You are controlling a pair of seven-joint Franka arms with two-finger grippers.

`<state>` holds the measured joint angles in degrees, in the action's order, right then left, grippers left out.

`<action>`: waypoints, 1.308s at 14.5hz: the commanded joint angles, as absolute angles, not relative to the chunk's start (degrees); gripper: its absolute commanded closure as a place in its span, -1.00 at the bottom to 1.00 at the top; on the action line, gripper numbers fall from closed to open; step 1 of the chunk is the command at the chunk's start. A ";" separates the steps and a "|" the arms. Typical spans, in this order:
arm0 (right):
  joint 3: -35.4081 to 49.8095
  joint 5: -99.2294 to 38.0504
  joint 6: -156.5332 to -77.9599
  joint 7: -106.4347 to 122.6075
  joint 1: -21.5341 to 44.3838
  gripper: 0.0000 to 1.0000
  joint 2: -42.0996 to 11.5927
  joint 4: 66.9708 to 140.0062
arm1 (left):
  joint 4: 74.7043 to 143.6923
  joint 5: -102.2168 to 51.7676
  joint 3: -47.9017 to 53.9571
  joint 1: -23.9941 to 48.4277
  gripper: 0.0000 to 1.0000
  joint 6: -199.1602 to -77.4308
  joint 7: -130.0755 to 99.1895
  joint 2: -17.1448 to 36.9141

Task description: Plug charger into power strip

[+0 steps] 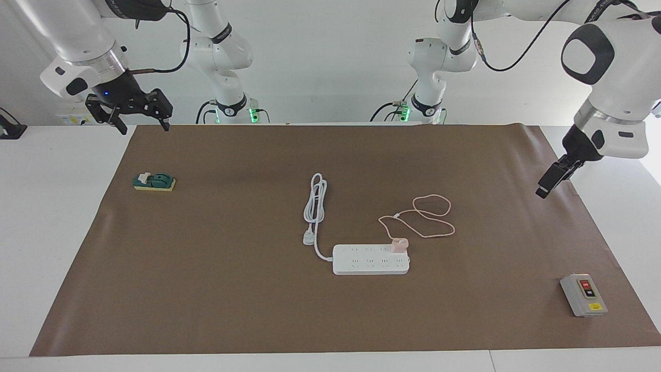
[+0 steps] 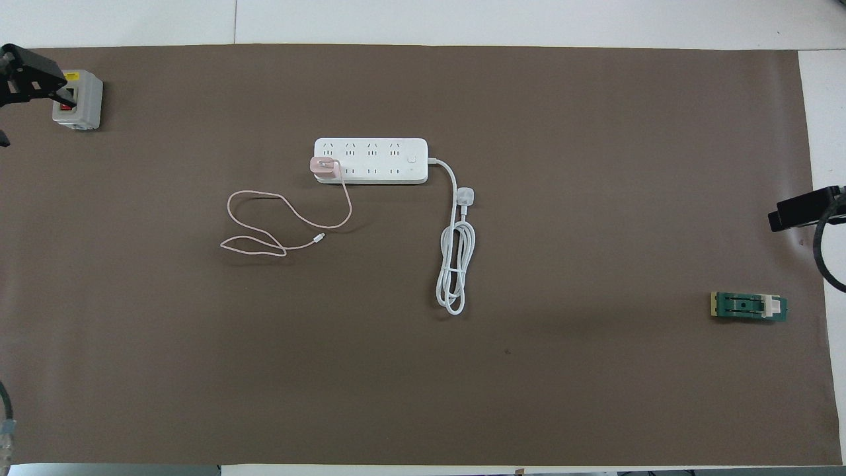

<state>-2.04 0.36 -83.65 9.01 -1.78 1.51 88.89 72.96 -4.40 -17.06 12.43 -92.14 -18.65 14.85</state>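
Facing view: charger sits in the end socket of the power strip, well apart from the left gripper, which is raised, empty and wide open over the mat's edge. Right gripper waits, open.

Overhead view: charger looks seated on the power strip. Plug step looks done; next is only parking the left arm.

A matt brown paper-like sheet with faint creases covers the smooth white tabletop. On it, the power strip looks like smooth white plastic with a slight sheen, the charger like pale-pink plastic. The grey box at the sheet's corner looks like matt plastic.
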 commanded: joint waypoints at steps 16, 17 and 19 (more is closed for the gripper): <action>-1.85 -0.62 -83.50 8.26 -2.37 -1.00 2.90 90.44 | 85.95 0.34 0.35 5.27 -1.00 -83.76 -8.20 0.88; -1.85 -0.62 -83.50 8.26 -2.37 -1.00 2.90 90.44 | 86.39 0.53 0.44 5.36 -1.00 -83.76 -6.26 0.79; -1.85 -0.62 -83.50 8.35 -2.46 -1.00 2.90 90.44 | 88.14 0.61 1.05 5.36 -1.00 -83.76 -5.98 0.00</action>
<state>-2.04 0.36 -83.62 9.01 -1.79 1.51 88.90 84.64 -0.90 0.89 4.98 -83.34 -7.82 2.28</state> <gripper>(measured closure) 0.000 0.000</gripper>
